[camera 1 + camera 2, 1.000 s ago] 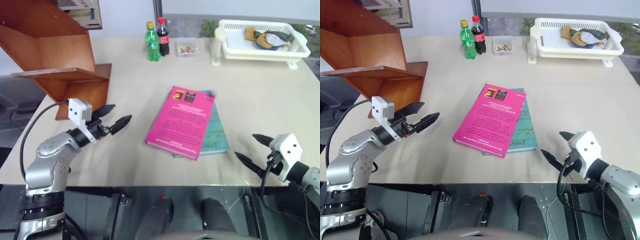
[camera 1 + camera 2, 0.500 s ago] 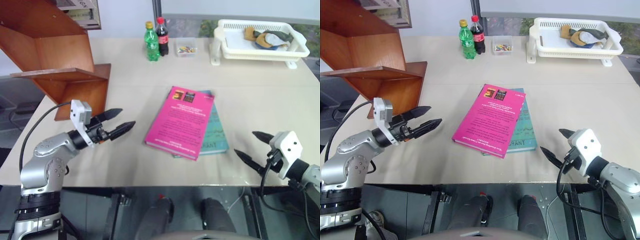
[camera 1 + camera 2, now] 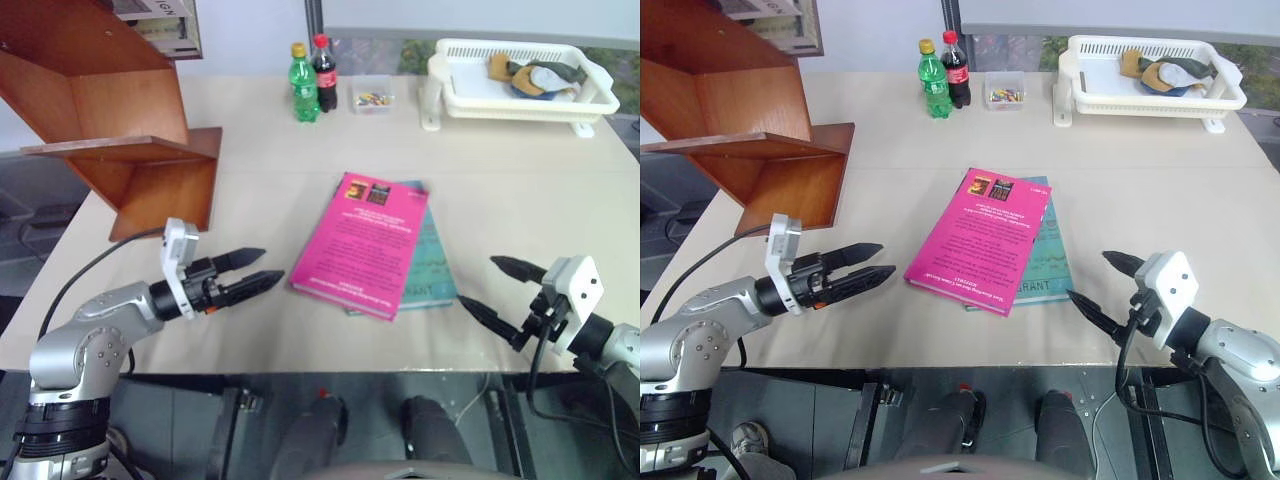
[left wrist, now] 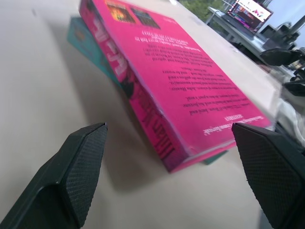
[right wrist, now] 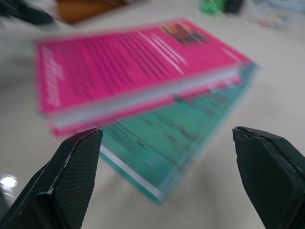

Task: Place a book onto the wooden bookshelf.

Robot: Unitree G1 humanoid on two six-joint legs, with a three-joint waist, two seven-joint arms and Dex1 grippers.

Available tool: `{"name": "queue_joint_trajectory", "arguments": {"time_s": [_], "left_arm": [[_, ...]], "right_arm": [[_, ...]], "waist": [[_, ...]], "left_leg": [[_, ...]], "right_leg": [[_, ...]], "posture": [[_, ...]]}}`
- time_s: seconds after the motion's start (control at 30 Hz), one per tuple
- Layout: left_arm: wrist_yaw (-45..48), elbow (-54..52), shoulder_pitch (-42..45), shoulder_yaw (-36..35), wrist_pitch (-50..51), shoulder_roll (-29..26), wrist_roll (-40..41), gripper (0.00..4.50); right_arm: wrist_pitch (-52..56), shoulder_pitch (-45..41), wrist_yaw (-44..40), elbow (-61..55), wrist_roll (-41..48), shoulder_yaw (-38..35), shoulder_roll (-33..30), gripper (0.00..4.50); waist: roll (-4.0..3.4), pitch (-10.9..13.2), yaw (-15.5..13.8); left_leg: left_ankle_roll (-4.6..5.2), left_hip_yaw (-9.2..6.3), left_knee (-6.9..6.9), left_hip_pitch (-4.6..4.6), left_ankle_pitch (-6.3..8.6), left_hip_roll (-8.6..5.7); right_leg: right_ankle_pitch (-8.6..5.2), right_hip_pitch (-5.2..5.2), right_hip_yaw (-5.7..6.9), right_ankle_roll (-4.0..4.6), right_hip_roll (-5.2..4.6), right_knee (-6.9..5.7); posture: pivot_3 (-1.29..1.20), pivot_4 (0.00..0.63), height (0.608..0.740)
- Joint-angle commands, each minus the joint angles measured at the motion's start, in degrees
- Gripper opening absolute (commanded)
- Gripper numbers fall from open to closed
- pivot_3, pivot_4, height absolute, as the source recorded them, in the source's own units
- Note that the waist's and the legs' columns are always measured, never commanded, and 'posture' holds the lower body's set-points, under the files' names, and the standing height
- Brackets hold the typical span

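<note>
Left end effector open, level, right end effector open, fingers spread

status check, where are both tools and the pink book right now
Left tool open, right tool open, flanking the pink book, neither touching. Book flat on the teal book, not lifted. Wooden bookshelf off to the left, no obstacle between.

The pale beige counter carries a reddish-brown wooden bookshelf at its left, a thin teal book mid-counter under the bright magenta-pink book, and along the far edge a green bottle, a dark cola bottle, a small clear box and a white plastic basket.
</note>
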State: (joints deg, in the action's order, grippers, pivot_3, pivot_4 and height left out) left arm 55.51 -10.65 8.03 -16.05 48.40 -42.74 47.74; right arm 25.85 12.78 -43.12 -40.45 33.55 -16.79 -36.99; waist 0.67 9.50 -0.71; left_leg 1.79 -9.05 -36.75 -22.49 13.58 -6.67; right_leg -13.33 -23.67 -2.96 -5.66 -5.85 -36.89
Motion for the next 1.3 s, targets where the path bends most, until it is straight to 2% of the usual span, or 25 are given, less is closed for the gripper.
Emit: {"name": "queue_joint_trajectory", "arguments": {"time_s": [0.03, 0.37, 0.67, 0.8, 1.0, 1.3], "left_arm": [[-2.2, -0.2, 3.7, -0.8, 7.9, -1.6, 5.2, 4.48], [-5.6, 6.1, 12.0, 2.6, 18.2, -0.2, 6.8, 4.48], [-5.9, 17.4, 20.4, 6.8, 23.7, 2.3, 4.9, 4.48], [-2.7, 25.8, 24.0, 10.8, 23.9, 3.2, 2.1, 4.48], [1.4, 37.2, 30.2, 12.7, 23.6, 6.0, -0.8, 4.48], [8.0, 45.9, 36.8, 16.4, 23.9, 9.1, -5.5, 4.48]], "right_arm": [[-2.7, -0.9, -1.7, -4.3, 2.6, -1.6, -0.8, 4.50], [-5.6, 1.5, -0.9, -9.1, 0.5, 0.1, -1.0, 4.50], [-7.3, 1.8, -0.4, -10.3, -0.6, 1.2, -1.3, 4.50], [-7.2, 1.8, 0.1, -11.1, -0.6, 1.2, -1.5, 4.50], [-8.1, 3.7, 0.2, -13.1, -0.4, 0.0, -1.2, 4.50], [-8.7, 6.4, 1.5, -14.9, -1.5, -0.2, -0.9, 4.50]], "waist": [[0.00, 0.0, 0.0], [0.00, 0.0, 0.0], [0.01, 0.0, 0.1], [0.02, 0.0, 0.0], [0.04, 0.0, -0.1], [0.05, 0.0, 0.1]], "left_leg": [[0.00, 0.00, 0.00, 0.00, 0.00, 0.00], [-0.01, -0.01, 0.00, 0.00, -0.01, -0.01], [-0.10, 0.02, -0.01, 0.00, -0.06, -0.03], [-0.16, 0.00, -0.02, -0.01, -0.10, -0.04], [-0.22, -0.05, -0.04, -0.05, -0.13, -0.07], [-0.23, -0.03, -0.09, -0.06, -0.14, -0.08]], "right_leg": [[0.00, 0.00, 0.01, 0.00, 0.01, 0.00], [0.00, -0.03, 0.01, 0.00, 0.02, 0.00], [0.00, -0.02, -0.03, 0.00, 0.02, -0.01], [0.00, -0.02, -0.01, 0.00, 0.03, -0.02], [0.00, -0.02, 0.03, 0.00, 0.02, -0.03], [0.00, -0.03, 0.01, -0.01, 0.03, -0.07]], "posture": [[0.00, 0.150, 0.740], [0.00, 0.150, 0.740], [0.00, 0.150, 0.740], [0.00, 0.150, 0.740], [0.00, 0.150, 0.740], [0.00, 0.150, 0.740]]}}
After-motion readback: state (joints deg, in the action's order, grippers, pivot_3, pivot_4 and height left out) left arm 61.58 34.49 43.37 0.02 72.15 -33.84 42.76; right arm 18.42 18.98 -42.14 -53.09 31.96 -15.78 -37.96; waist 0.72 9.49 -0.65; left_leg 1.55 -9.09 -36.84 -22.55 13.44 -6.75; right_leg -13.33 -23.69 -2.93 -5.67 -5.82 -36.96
